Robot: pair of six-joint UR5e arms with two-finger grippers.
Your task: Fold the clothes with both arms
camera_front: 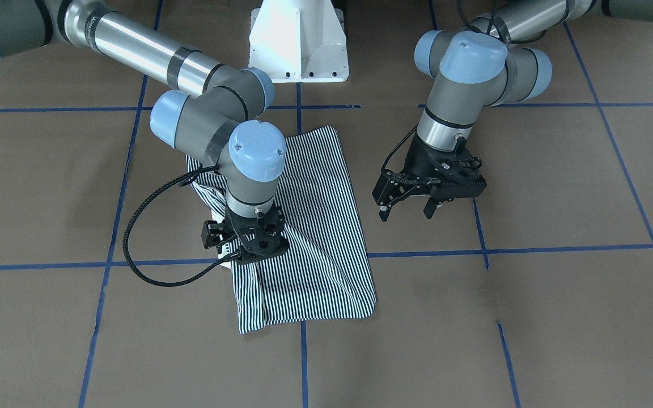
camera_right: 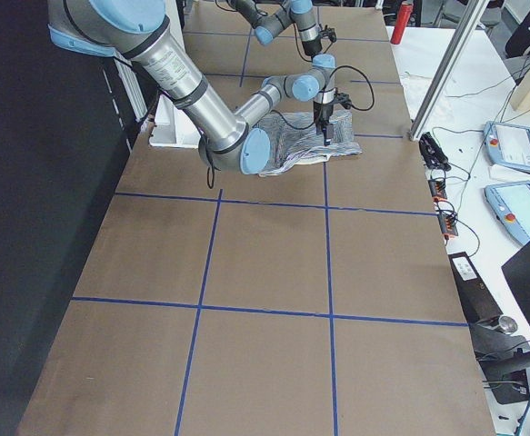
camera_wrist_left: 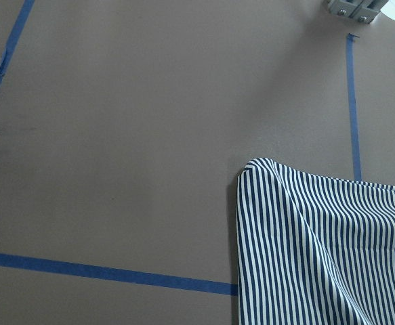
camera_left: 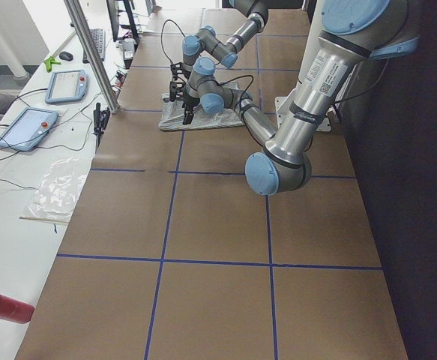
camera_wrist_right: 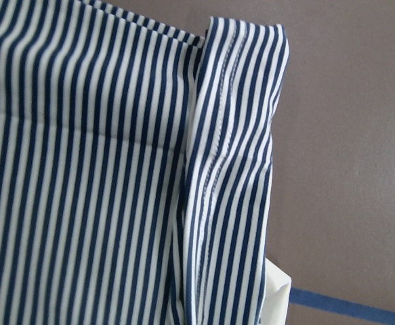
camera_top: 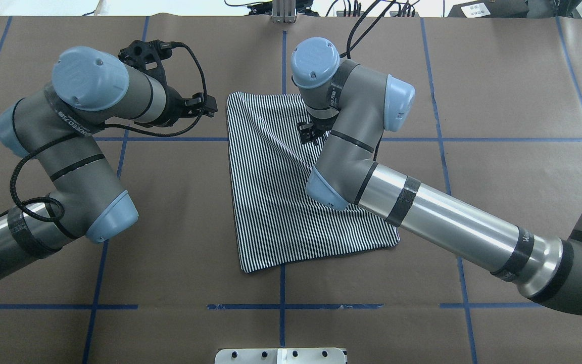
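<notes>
The shirt [camera_front: 321,226] is laid folded into a rough rectangle near the middle of the tabletop [camera_front: 559,187], just in front of the white pedestal [camera_front: 298,39]. In the overhead view, its far edge is seen to be narrower than its near edge. A diagonal crease is seen running across the striped cloth. One of the blue tape lines [camera_front: 530,249] is covered where the shirt lies across it.

The right end effector [camera_front: 247,255] is a little above the shirt at the edge on the robot's right, towards the far end of the cloth from the robot. Its fingers are hidden by its own body and by the wrist, so it cannot be told whether they are spread or pinching the cloth. Just beside it, a small cream edge [camera_front: 224,262] is seen sticking out from under the stripes. In the right wrist view, a stitched hem is shown doubled over along that edge, with the cream piece at the bottom and bare tabletop beyond.

The left end effector [camera_front: 406,211] is held above the bare tabletop, near the shirt's other long edge but apart from it. Its fingers [camera_front: 383,212] are spread, and nothing is held between them. In the left wrist view, a rounded corner of the shirt is seen, with a tape line running under it.
</notes>
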